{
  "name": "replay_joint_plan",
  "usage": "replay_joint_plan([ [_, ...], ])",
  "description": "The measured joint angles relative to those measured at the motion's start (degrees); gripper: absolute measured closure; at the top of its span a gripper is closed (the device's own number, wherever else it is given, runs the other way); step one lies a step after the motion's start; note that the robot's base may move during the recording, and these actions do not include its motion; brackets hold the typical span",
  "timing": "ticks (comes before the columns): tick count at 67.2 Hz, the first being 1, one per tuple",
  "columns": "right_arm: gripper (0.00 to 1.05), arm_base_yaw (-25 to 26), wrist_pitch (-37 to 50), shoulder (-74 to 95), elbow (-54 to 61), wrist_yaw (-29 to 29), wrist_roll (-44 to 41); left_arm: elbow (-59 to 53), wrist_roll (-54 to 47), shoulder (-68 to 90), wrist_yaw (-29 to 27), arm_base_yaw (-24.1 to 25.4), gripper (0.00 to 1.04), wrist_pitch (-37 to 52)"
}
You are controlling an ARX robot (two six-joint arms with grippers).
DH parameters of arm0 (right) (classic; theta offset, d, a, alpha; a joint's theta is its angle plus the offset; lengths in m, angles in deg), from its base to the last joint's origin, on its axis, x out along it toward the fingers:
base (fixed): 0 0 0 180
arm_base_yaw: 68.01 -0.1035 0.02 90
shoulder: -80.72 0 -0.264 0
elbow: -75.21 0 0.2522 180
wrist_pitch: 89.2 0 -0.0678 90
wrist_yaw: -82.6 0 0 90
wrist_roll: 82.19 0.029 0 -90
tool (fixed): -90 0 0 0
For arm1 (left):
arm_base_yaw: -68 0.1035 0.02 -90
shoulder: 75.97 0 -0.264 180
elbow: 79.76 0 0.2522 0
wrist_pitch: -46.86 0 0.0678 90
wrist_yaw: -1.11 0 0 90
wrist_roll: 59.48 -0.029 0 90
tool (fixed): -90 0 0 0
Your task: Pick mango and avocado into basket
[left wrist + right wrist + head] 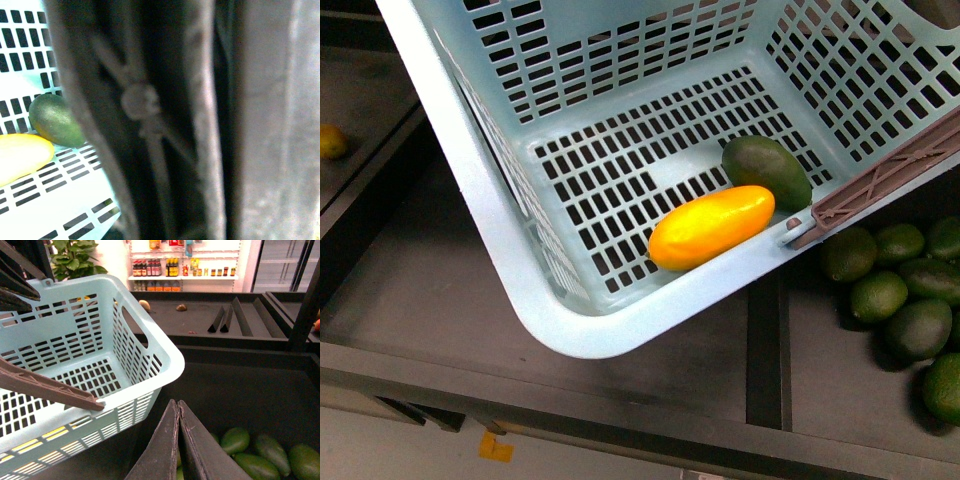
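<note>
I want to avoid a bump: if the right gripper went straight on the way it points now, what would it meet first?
The right gripper is shut and points past the basket corner toward the dark shelf wall. Probably that wall first, though depth is unclear; the basket rim sits close beside the path.

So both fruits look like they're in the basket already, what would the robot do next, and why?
Probably just lift the right gripper up and away from the pile of avocados under it. The mango and the avocado already lie touching on the floor of the basket, and the right gripper is shut and empty, so nothing seems left to pick.
</note>
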Motion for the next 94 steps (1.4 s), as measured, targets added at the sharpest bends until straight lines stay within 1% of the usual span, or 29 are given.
replay_joint_plan([
  [23,1.03,0.0,-4.9,-4.9,0.0,0.0,0.0,0.0,0.0,0.0,0.0,0.0,0.91,0.0],
  [29,1.03,0.0,-13.6,-11.7,0.0,-0.1,0.0,0.0,0.0,0.0,0.0,0.0,0.91,0.0],
  [31,1.03,0.0,-14.5,-13.5,0.0,-0.1,0.0,0.0,0.0,0.0,0.0,0.0,0.91,0.0],
  [59,1.02,0.0,-15.0,-14.7,0.0,-0.1,-0.1,0.0,0.0,0.0,0.0,0.0,0.91,0.0],
  [61,0.99,0.0,-15.0,-14.7,0.0,-0.1,-0.1,0.0,0.1,0.0,0.0,0.0,0.91,0.0],
  [66,0.85,0.0,-15.0,-14.7,0.0,-0.1,-0.1,0.0,0.1,0.0,0.1,0.0,0.91,0.0],
  [73,0.69,0.0,-15.0,-14.7,0.0,-0.1,-0.1,0.0,0.1,0.0,0.0,0.0,0.91,0.0],
  [78,0.55,0.0,-15.0,-14.7,0.0,-0.1,-0.1,0.0,0.0,0.0,0.0,0.0,0.91,0.0],
  [80,0.52,0.0,-15.0,-14.7,0.0,-0.1,-0.1,0.0,0.0,0.0,0.0,0.0,0.91,0.0],
  [83,0.43,0.0,-15.0,-14.7,0.0,-0.1,-0.1,0.0,0.1,0.0,0.0,0.0,0.91,0.0],
  [85,0.40,0.0,-15.0,-14.7,0.0,-0.1,-0.1,0.0,0.0,0.0,0.0,0.0,0.91,0.0],
  [88,0.30,0.0,-15.0,-14.7,0.0,-0.1,-0.1,0.0,0.0,0.0,0.0,0.0,0.91,0.0],
  [90,0.28,0.0,-15.0,-14.7,0.0,-0.1,-0.1,0.0,0.0,0.0,0.0,0.0,0.91,0.0],
  [92,0.22,0.0,-15.0,-14.7,0.0,-0.1,-0.1,0.0,0.1,0.0,0.0,0.0,0.91,0.0],
  [94,0.17,0.0,-15.0,-14.7,0.0,-0.1,-0.1,0.5,1.4,0.1,-2.7,-0.3,0.91,-1.3],
])
